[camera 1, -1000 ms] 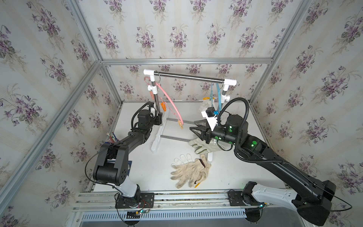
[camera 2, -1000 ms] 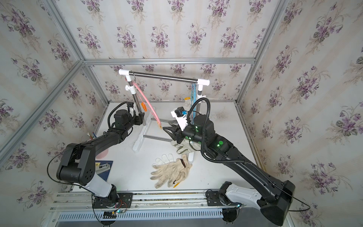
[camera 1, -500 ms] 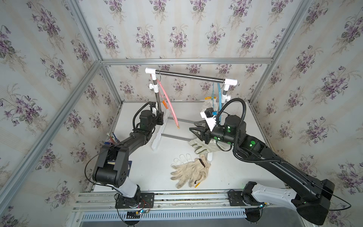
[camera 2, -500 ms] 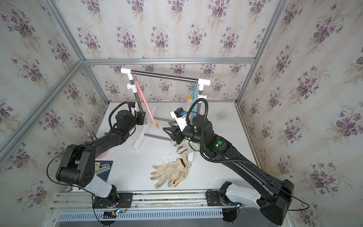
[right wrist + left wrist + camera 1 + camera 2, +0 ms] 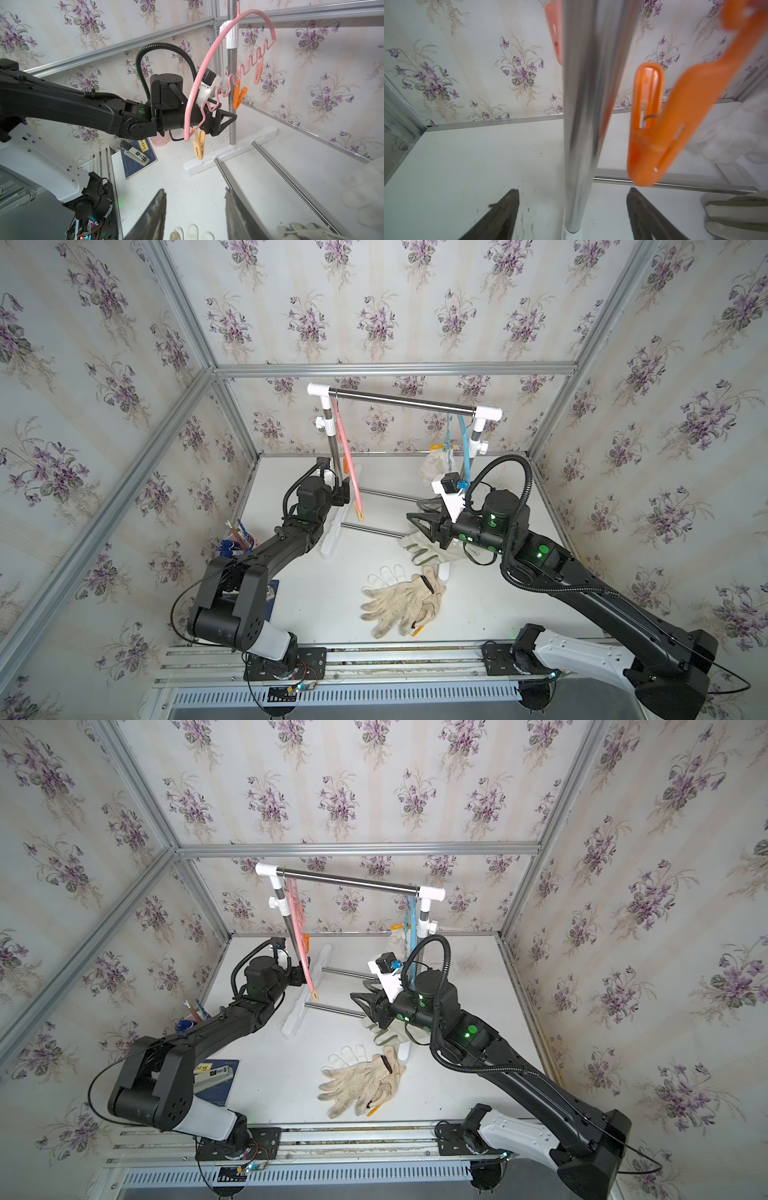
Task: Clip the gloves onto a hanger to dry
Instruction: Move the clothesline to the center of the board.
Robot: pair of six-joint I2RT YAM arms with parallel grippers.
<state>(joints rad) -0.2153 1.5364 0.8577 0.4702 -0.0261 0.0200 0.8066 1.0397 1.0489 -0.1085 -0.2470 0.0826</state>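
The pink hanger (image 5: 347, 456) (image 5: 199, 83) hangs from the rack bar (image 5: 403, 400) beside the left steel post (image 5: 581, 124). Its orange clip (image 5: 645, 124) dangles just above my left gripper (image 5: 573, 197) (image 5: 345, 493), which is open with the post between its fingers. My right gripper (image 5: 195, 199) (image 5: 415, 522) is open and empty above the table. Under it lies a canvas glove with green patches (image 5: 424, 551) (image 5: 386, 1036). Cream knit gloves (image 5: 403, 601) (image 5: 361, 1085) are piled at the front centre. A white glove (image 5: 434, 466) hangs by the blue hanger (image 5: 463, 448).
The rack's white feet (image 5: 228, 151) and two steel floor rods (image 5: 291, 187) cross the middle of the table. A cup of pens (image 5: 237, 539), a pink cup (image 5: 160, 139) and a blue notebook carrying a stapler (image 5: 216, 1073) sit at the left edge.
My left gripper closed a little, then opened wide. The pink hanger's lower end swung back towards the left post. My right gripper shifted slightly and stays open.
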